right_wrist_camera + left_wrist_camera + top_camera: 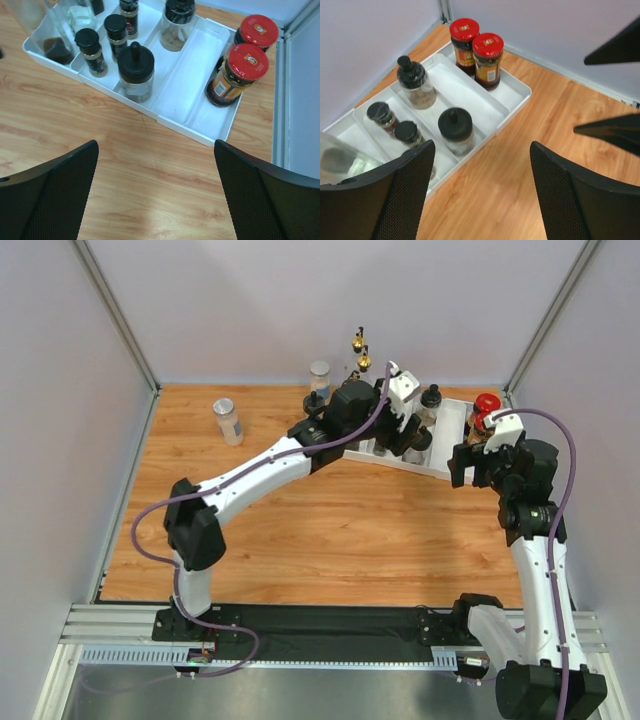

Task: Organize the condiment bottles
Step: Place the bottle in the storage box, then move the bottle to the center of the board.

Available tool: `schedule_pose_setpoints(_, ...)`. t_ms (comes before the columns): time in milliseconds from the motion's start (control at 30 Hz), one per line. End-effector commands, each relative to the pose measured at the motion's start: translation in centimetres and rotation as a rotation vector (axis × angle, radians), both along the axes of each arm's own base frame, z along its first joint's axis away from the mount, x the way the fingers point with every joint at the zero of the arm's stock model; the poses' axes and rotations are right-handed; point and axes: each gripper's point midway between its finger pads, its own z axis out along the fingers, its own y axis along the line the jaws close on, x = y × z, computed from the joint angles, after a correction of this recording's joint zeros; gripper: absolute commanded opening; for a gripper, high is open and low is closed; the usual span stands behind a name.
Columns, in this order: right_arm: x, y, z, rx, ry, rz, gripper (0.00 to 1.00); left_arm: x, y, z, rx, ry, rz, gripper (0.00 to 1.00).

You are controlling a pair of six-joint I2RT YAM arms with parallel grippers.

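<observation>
Left hand (480, 145): fingers wide, nothing held, hovering at the near rim of the tray (465, 92). Right hand (155, 146): also wide and empty, at the tray's 5 o'clock.

Tray sits at 1 o'clock on the worktop (300, 530). Black-capped jars (136, 70) and two red-lidded jars (243, 72) stand in it.

Outside it: a silver-lidded jar (228, 420) at 10 o'clock, a second jar (319, 375) at 12 o'clock; gold-spouted bottles (360, 350) stand in the tray.

Judged: between placements. Next: left hand to the 10 o'clock jar, fingers astride it, lift upright.
</observation>
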Motion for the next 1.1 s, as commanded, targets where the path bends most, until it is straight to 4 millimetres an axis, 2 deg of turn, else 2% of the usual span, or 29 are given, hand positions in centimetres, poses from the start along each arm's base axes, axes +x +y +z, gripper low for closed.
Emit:
schedule_pose_setpoints(0, -0.9, 2.0, 0.4, -0.010, -0.025, 0.151, 1.00, -3.2, 3.5, 3.3, 0.017, -0.082, -0.045, 0.84)
schedule_pose_setpoints(33, -1.1, 2.4, 0.4, -0.010, -0.024, 0.175, 1.00, -3.6, 4.4, 3.4, 0.027, -0.082, -0.039, 0.85)
schedule_pose_setpoints(67, -1.2, 2.7, 0.0, -0.009, -0.012, 0.195, 1.00, -4.1, 5.4, 2.0, 0.059, -0.061, -0.036, 0.85)
schedule_pose_setpoints(100, -1.4, 3.3, -0.1, -0.002, -0.008, 0.236, 1.00, -4.8, 7.3, 3.4, 0.057, -0.068, -0.024, 0.85)
schedule_pose_setpoints(133, -1.5, 3.5, -0.2, -0.020, -0.010, 0.269, 1.00, -5.3, 8.3, 2.0, 0.084, -0.038, -0.019, 0.86)
schedule_pose_setpoints(167, -1.7, 3.9, -0.9, -0.017, 0.018, 0.295, 1.00, -5.6, 9.3, 2.0, 0.090, -0.028, -0.009, 0.86)
schedule_pose_setpoints(200, -1.9, 4.5, -1.0, -0.007, 0.023, 0.338, 1.00, -6.6, 11.1, 3.2, 0.084, -0.028, 0.003, 0.86)
schedule_pose_setpoints(267, -2.5, 5.8, -1.7, -0.005, 0.048, 0.445, 1.00, -7.0, 13.9, 1.5, 0.127, 0.012, 0.047, 0.86)
schedule_pose_setpoints(300, -2.8, 6.2, -2.0, -0.005, 0.054, 0.482, 1.00, -7.8, 15.5, 3.0, 0.109, -0.013, 0.066, 0.86)
schedule_pose_setpoints(333, -3.1, 6.5, -2.5, -0.027, 0.057, 0.531, 1.00, -7.7, 17.2, 1.5, 0.150, -0.007, 0.108, 0.86)
schedule_pose_setpoints(367, -3.7, 7.4, -2.7, -0.010, 0.052, 0.596, 1.00, -8.2, 18.4, 0.9, 0.182, -0.006, 0.128, 0.86)
schedule_pose_setpoints(400, -3.9, 7.8, -3.0, -0.015, 0.048, 0.636, 1.00, -8.9, 20.1, 2.0, 0.175, -0.036, 0.156, 0.87)
schedule_pose_setpoints(467, -4.7, 8.6, -3.8, -0.045, 0.024, 0.736, 1.00, -9.7, 22.6, -0.1, 0.253, -0.031, 0.204, 0.87)
schedule_pose_setpoints(500, -4.9, 8.8, -4.2, -0.057, 0.019, 0.771, 1.00, -10.2, 24.3, 0.9, 0.242, -0.062, 0.244, 0.88)
schedule_pose_setpoints(533, -5.2, 9.0, -4.4, -0.076, 0.009, 0.809, 1.00, -10.5, 25.6, -0.7, 0.284, -0.056, 0.276, 0.88)
schedule_pose_setpoints(567, -5.9, 9.2, -4.8, -0.088, 0.024, 0.850, 1.00, -11.0, 26.4, -1.1, 0.295, -0.059, 0.287, 0.88)
schedule_pose_setpoints(600, -6.1, 9.4, -4.8, -0.169, -0.026, 0.928, 1.00, -11.7, 27.7, -0.3, 0.275, -0.086, 0.309, 0.88)
schedule_pose_setpoints(633, -6.4, 9.4, -5.5, -0.203, -0.024, 0.983, 1.00, -11.9, 28.8, -1.9, 0.305, -0.078, 0.338, 0.88)
schedule_pose_setpoints(667, -7.7, 9.5, -6.2, -0.210, 0.015, 1.032, 1.00, -12.3, 29.5, -2.2, 0.303, -0.083, 0.352, 0.89)
schedule_pose_setpoints(700, -7.5, 9.2, -6.6, -0.313, -0.028, 1.101, 1.00, -12.9, 30.4, -1.6, 0.278, -0.103, 0.368, 0.89)
schedule_pose_setpoints(733, -8.0, 9.0, -7.8, -0.296, 0.032, 1.134, 1.00, -13.1, 31.1, -3.2, 0.302, -0.092, 0.386, 0.89)
schedule_pose_setpoints(800, -6.8, 8.2, -8.2, -0.352, 0.055, 1.148, 0.98, -13.8, 32.2, -3.4, 0.286, -0.106, 0.407, 0.90)
schedule_pose_setpoints(833, -6.2, 7.9, -8.4, -0.360, 0.074, 1.146, 0.94, -13.9, 32.7, -4.7, 0.308, -0.094, 0.417, 0.89)
schedule_pose_setpoints(867, -5.3, 7.4, -9.7, -0.350, 0.128, 1.146, 0.91, -14.0, 33.0, -5.0, 0.309, -0.096, 0.426, 0.90)
schedule_pose_setpoints(900, -4.2, 7.1, -9.3, -0.354, 0.136, 1.131, 0.89, -14.3, 33.4, -5.1, 0.301, -0.103, 0.433, 0.90)
schedule_pose_setpoints(933, -3.4, 6.9, -9.4, -0.350, 0.147, 1.124, 0.82, -14.3, 33.8, -6.4, 0.327, -0.094, 0.442, 0.90)
schedule_pose_setpoints(967, -2.7, 6.8, -10.5, -0.314, 0.192, 1.128, 0.80, -14.4, 34.0, -6.7, 0.330, -0.095, 0.448, 0.90)
schedule_pose_setpoints(1000, -1.7, 6.8, -10.0, -0.316, 0.182, 1.125, 0.77, -14.5, 34.3, -7.0, 0.332, -0.098, 0.452, 0.90)
schedule_pose_setpoints(1067, -0.3, 6.8, -10.7, -0.267, 0.205, 1.109, 0.70, -14.6, 34.9, -7.9, 0.352, -0.095, 0.469, 0.90)
